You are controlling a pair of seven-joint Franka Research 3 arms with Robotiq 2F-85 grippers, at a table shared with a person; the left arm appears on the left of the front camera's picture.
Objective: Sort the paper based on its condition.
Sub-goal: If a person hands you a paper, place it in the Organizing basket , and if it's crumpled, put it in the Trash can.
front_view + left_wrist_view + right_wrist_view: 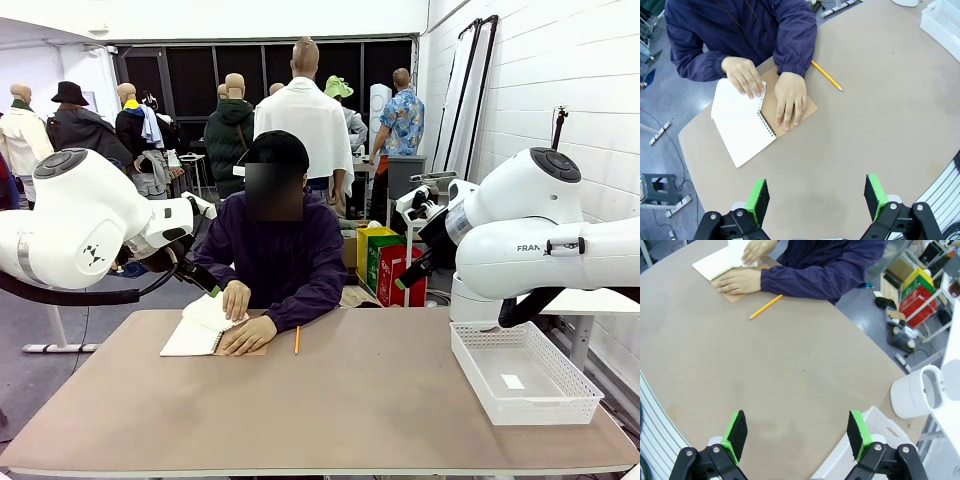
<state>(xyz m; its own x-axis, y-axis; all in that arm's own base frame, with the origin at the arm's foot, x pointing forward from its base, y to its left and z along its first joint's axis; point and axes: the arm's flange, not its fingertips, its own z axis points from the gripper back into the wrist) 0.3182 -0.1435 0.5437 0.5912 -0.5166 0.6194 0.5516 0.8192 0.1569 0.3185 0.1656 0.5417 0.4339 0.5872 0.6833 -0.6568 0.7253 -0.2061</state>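
A white sheet of paper (740, 125) lies open on a spiral notebook with a brown cover (809, 106) at the far left of the table. The person's one hand (743, 75) lifts the sheet's corner by the binding, and the other hand (789, 100) presses flat on the cover. The same sheet (192, 333) sits in front of the person across the table. My left gripper (815, 197) hangs open above the table, well short of the notebook. My right gripper (797, 435) is open too, high over the right side, with nothing between its fingers.
A yellow pencil (296, 340) lies just right of the notebook. A white lattice basket (525, 385) stands at the table's right edge, with a small white scrap inside. The wide brown tabletop (330, 410) between me and the person is bare.
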